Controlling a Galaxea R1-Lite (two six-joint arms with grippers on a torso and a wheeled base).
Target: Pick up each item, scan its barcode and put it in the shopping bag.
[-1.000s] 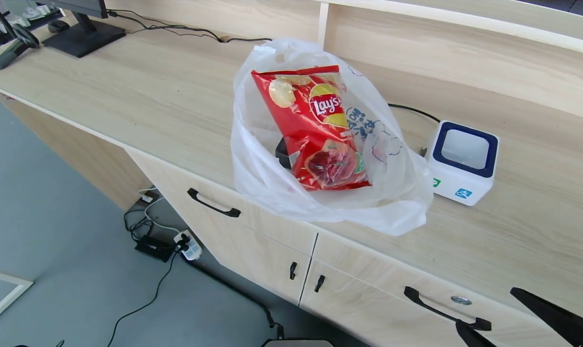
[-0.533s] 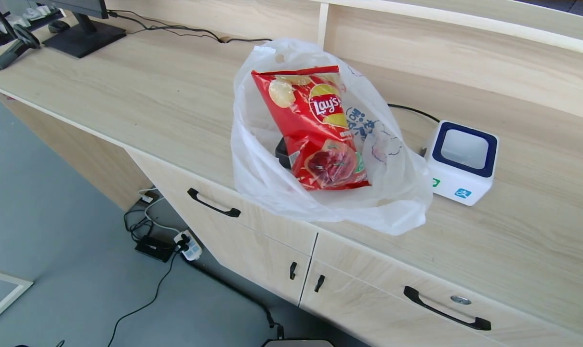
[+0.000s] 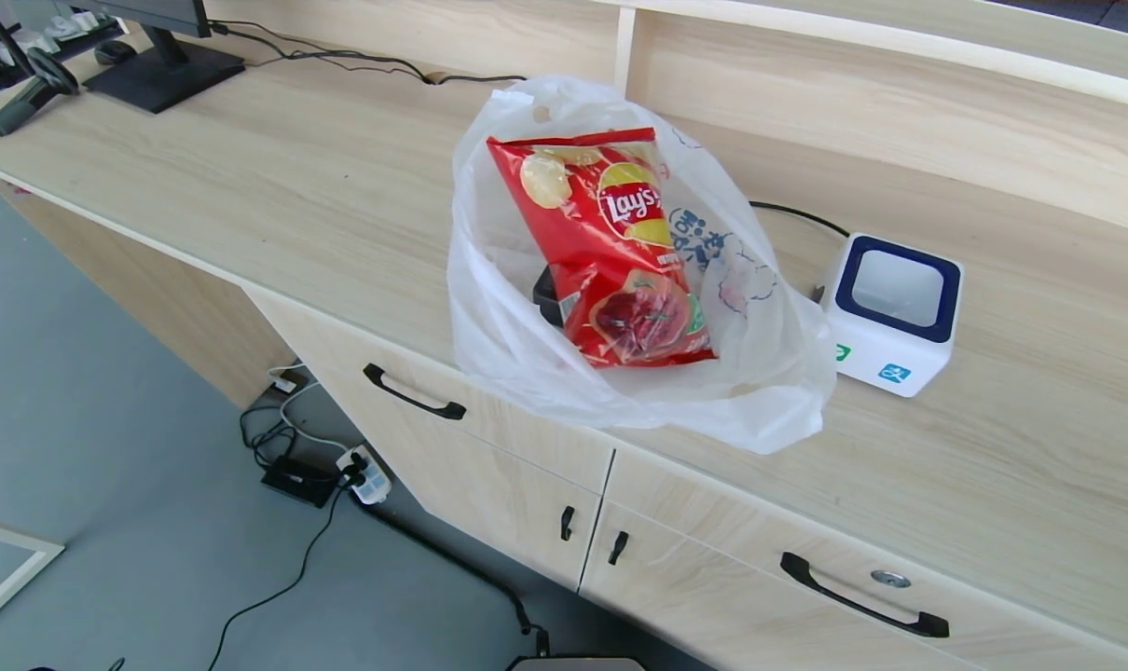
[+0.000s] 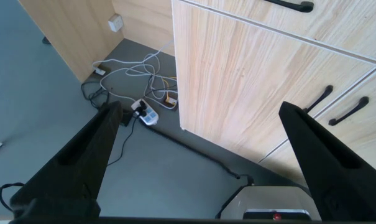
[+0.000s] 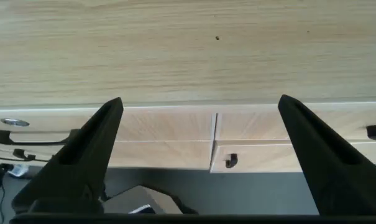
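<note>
1. Apparently the bagging is at or near its end. The red crisp packet [image 3: 611, 252] stands tilted inside the white shopping bag [image 3: 499, 317], leaning over a dark item [image 3: 547, 296] that I cannot identify.
2. The bag sits on the wooden counter [image 3: 294, 186], and the barcode scanner [image 3: 895, 317] is just beside it at 3 o'clock, window facing up.
3. The left pincer [image 4: 201, 109] is released, its fingers wide apart and empty. It hangs low before the cabinet front [image 4: 237, 81], above a power strip [image 4: 147, 115] on the floor.
4. The right pincer [image 5: 200, 101] is likewise released and empty, facing the drawer fronts [image 5: 144, 134] just under the counter's edge.
5. My judgement is that the right thing now is to keep both arms low and clear of the bag.
6. Should another item need fetching, swing the arm outward first, away from the drawer handles [image 3: 412, 391], and only then rise over the counter.
7. The bag looks thin and slack, and its fold at 6 o'clock lies at the counter's front edge. A rising arm that brushed it could drag it off or topple the packet.
</note>
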